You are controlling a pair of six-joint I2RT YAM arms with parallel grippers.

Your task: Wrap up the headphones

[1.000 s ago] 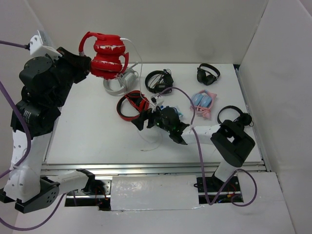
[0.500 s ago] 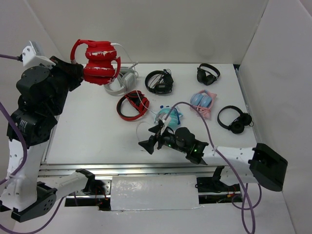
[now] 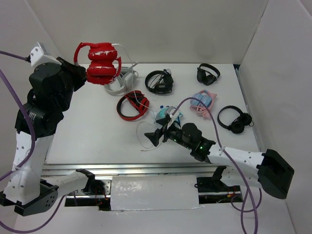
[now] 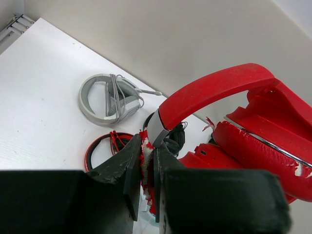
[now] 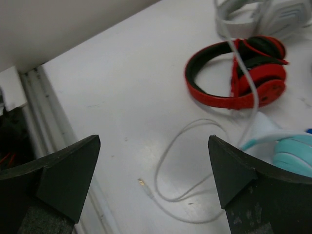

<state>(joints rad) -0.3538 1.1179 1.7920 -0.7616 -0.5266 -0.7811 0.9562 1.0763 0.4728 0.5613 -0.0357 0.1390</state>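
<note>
L gripper [image 4: 145, 168] is pinching the red headphones [image 3: 101, 62] by the band, up over the grey headset [image 3: 121, 82], cups pointing right, long axis sideways, while R gripper [image 5: 153, 144] is hovering nearer than that headset, fingers spread wide.

The headphones [image 3: 101, 63] pinched in the left claw [image 4: 146, 163] are glossy red plastic. The coat is chipped to white along the cup edges, beside a thin, bright, metal-looking trim. That claw and the right claw [image 5: 153, 146] are matt black plastic, faintly grainy. Beneath the right one, the tabletop [image 5: 122, 87] looks smooth, white and slightly sheeny, and the cable [image 5: 243, 73] is smooth white.
</note>
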